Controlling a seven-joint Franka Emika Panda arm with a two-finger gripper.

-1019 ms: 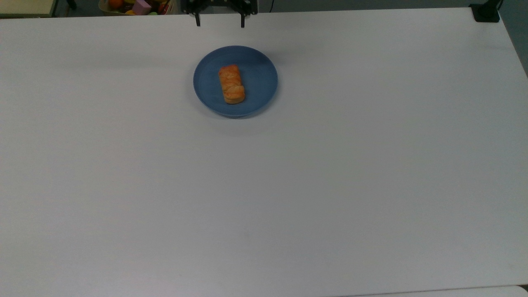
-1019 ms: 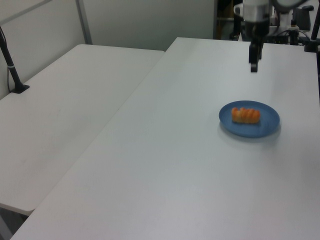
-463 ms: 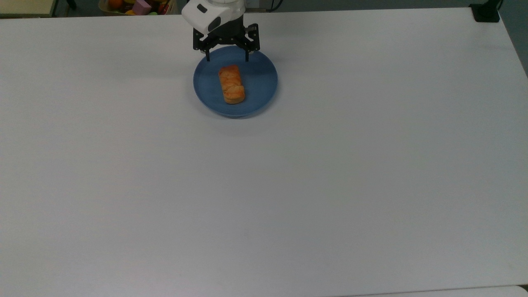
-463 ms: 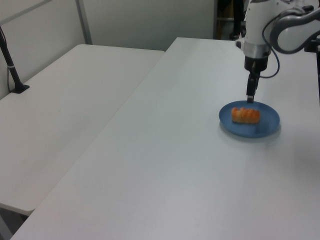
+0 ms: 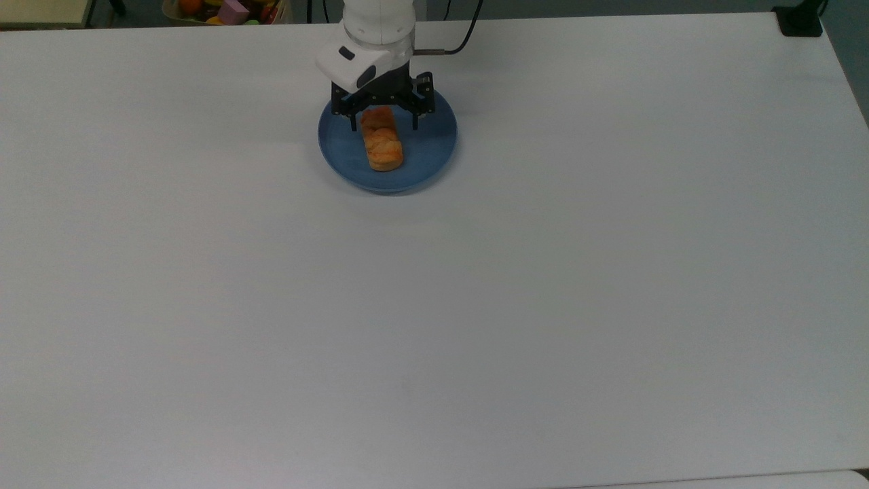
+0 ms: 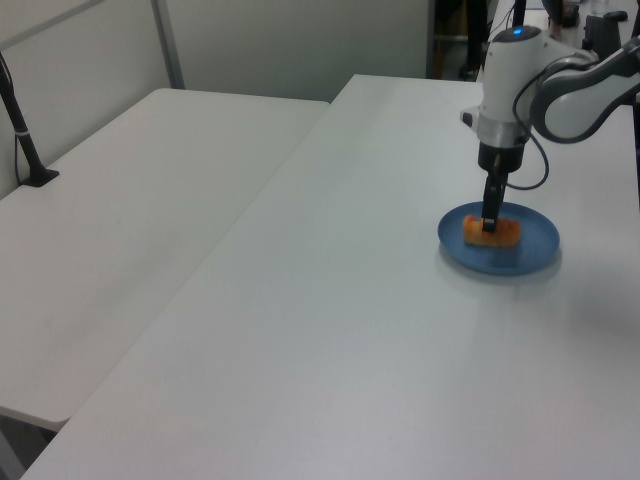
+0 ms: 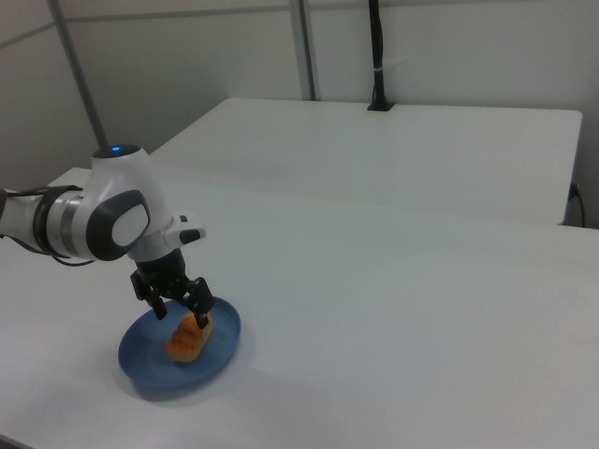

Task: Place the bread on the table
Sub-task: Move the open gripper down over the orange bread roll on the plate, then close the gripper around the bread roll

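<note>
Golden-orange bread [image 5: 383, 144] lying on a blue plate [image 5: 434, 142], long axis running 12 to 6 in the top view, a bit toward 9 o'clock of the plate's middle. Plate parked on the white table [image 5: 434, 305] up near the 12 o'clock edge in the top view. Gripper [image 5: 384, 124] hanging over the bread's 12 o'clock end, pointing straight down, jaws spread wide and released, one finger at 9 and the other at 3 of the loaf, straddling it. Nothing clamped yet, gap visible on both sides from the top view. The fingertips don't touch the plate. Same story in the right view: gripper [image 7: 184, 311] right above the bread [image 7: 189, 339], plate [image 7: 140, 360] underneath. In the left view, gripper [image 6: 489, 226] overlapping the bread [image 6: 491, 233] on the plate [image 6: 535, 248]. Bin of colourful toys [image 5: 224, 10] past the table's 12 o'clock edge, toward 11, in the top view.
</note>
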